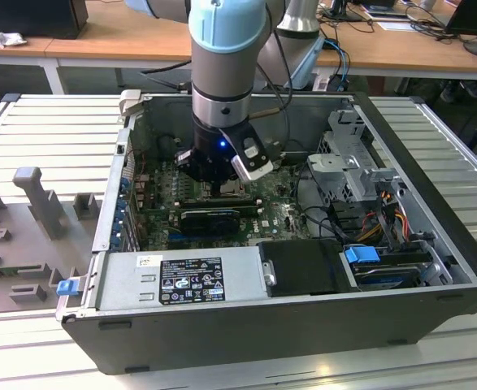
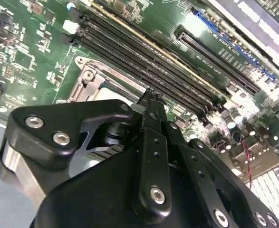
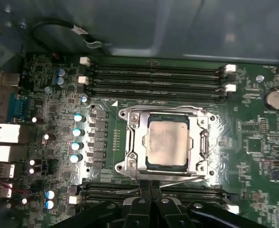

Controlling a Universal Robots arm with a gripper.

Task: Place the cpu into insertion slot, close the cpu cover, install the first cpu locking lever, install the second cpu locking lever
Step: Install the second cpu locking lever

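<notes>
Cpu (image 3: pixel 167 141): lies flat and square in the insertion slot (image 3: pixel 168 167), pale silvery face up, seen through the window of the cpu cover (image 3: pixel 134 142). Cover: rests down over the chip's edges, level with the board, a screw at each corner of the frame. Two thin wire levers: one (image 3: pixel 177 106) runs along the side of the frame nearest the long black memory slots (image 3: pixel 153 78), the other (image 3: pixel 177 176) along the opposite side, just beside the tool's tips; cannot tell whether either is hooked home.

Tool (image 3: pixel 151 185): narrow, fingers pressed side by side with only a seam between, nothing visibly clamped. Hovers at the edge of the socket frame, close to the nearer wire lever; contact cannot be made out. In the second wrist view, tool (image 2: pixel 151 97) points down over a corner of the metal frame (image 2: pixel 89 76), next to the memory slots (image 2: pixel 144 57).

Around the socket: green circuit board (image 3: pixel 263 142), a row of blue-topped capacitors (image 3: pixel 76 137), a coin cell (image 3: pixel 275 99).

In the exterior view: arm (image 1: pixel 226 49) reaches straight down into an open computer case (image 1: pixel 433 268), tool (image 1: pixel 220 183) low over the board at the middle. Case lies on its side on a grey slatted desk (image 1: pixel 43 122).
</notes>
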